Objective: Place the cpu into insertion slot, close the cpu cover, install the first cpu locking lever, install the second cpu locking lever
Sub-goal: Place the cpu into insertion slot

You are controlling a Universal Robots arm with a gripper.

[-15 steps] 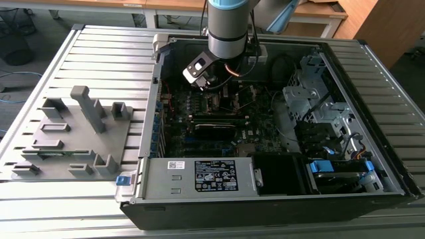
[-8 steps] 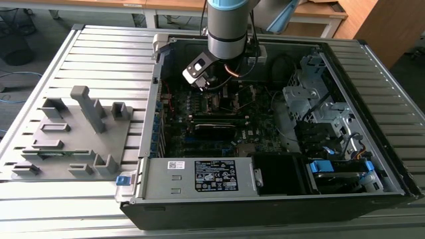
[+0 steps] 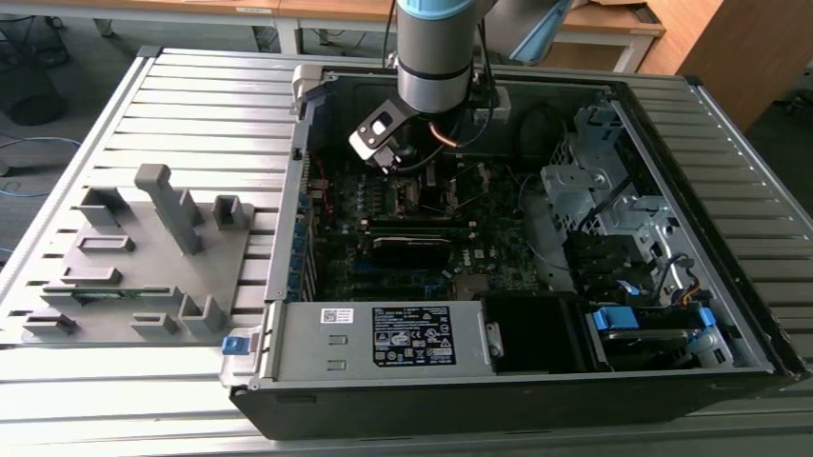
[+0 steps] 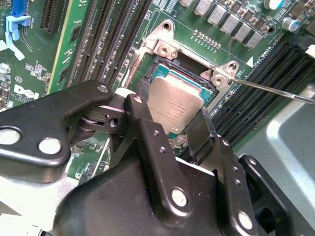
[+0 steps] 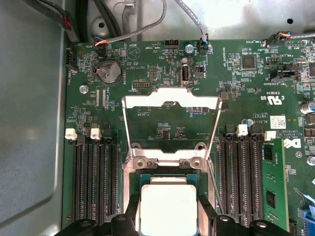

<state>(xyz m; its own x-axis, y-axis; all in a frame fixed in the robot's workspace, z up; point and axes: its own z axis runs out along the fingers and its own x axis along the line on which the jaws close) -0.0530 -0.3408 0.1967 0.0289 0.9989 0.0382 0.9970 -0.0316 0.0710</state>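
Observation:
The cpu (image 4: 175, 104), a flat square chip with a silvery top, lies in the insertion slot (image 4: 158, 65), a dark socket with a metal rim on the green board. My gripper (image 4: 170, 112) is shut on the cpu, one black finger (image 4: 141, 123) against each of two opposite edges. In the first wrist view the cpu (image 5: 168, 206) shows between the fingertips (image 5: 131, 216). The cpu cover (image 5: 171, 101), a thin silvery frame, stands swung up, away from the socket. A thin locking lever (image 4: 268, 89) sticks out beside the socket, unlatched. In the exterior view my gripper (image 3: 429, 183) reaches down into the computer case.
Long black memory slots (image 5: 93, 177) flank the socket on both sides, and a green module (image 5: 272, 187) stands in one. Cables (image 5: 123, 34) run along the case wall. A grey fixture plate (image 3: 140, 257) with upright holders sits at the exterior view's left of the open case (image 3: 508, 381).

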